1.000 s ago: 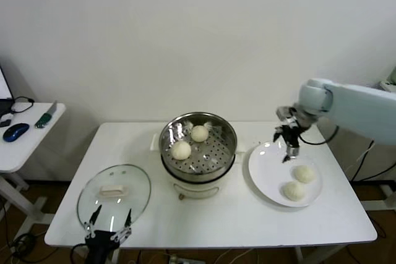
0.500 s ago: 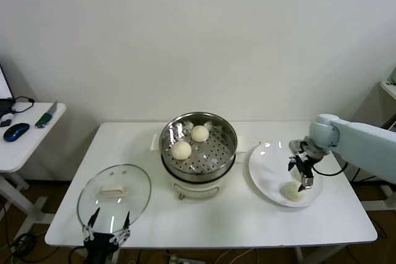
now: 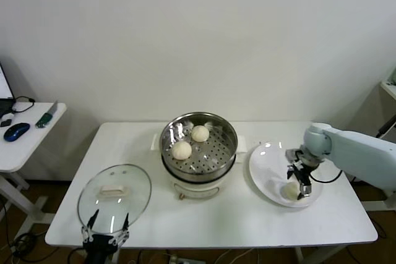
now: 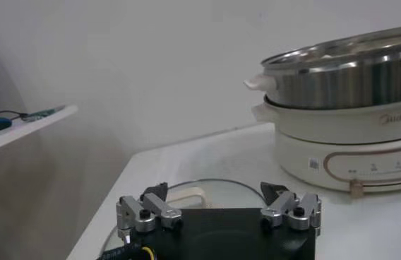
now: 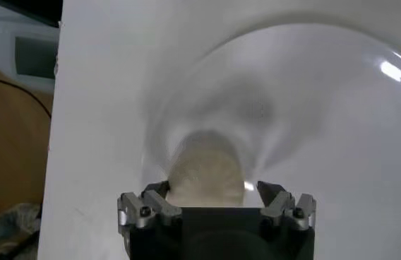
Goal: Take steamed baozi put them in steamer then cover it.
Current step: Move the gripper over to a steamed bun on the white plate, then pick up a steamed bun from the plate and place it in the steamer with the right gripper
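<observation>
Now lower, the right claw (image 3: 300,185) is spreading wide around a baozi (image 3: 290,190) near the plate (image 3: 266,168) edge; the left claw (image 3: 106,225) is waiting spread by the worktop (image 3: 247,221) edge.

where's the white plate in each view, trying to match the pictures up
Head view: the white plate lies on the table's right side, beside the steamer, under the right gripper.
Left wrist view: not in it; only the steamer and the cover show.
Right wrist view: the plate fills most of the picture.
Shared landmark: the baozi on the plate, seen at the right gripper as the bun.
</observation>
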Action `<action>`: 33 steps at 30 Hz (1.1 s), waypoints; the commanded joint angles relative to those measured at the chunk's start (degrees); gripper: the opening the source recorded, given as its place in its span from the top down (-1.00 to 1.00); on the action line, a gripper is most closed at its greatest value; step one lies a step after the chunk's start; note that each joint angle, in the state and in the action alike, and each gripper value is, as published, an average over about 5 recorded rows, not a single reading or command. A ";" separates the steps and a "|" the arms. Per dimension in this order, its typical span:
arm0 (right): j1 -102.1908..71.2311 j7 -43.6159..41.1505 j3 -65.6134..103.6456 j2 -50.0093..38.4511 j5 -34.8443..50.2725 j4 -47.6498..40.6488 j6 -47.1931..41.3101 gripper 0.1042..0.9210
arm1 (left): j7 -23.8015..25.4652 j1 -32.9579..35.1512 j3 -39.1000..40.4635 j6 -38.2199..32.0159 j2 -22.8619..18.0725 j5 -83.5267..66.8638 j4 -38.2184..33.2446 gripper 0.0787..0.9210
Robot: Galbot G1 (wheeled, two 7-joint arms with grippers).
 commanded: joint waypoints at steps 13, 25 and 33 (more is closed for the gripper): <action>-0.29 -0.95 -0.19 1.47 -0.67 -1.69 0.65 -0.40 | -0.09 -0.08 0.13 -0.03 0.06 0.05 0.36 -0.77; 21.34 -5.24 -8.01 8.68 -5.36 -0.10 22.06 -0.35 | -0.02 -0.11 0.87 0.14 -0.11 0.68 -0.04 -0.77; 36.02 -7.55 -12.08 18.86 -5.17 -0.33 37.87 -0.37 | 0.01 0.16 2.12 -0.09 -0.74 2.29 0.07 -0.77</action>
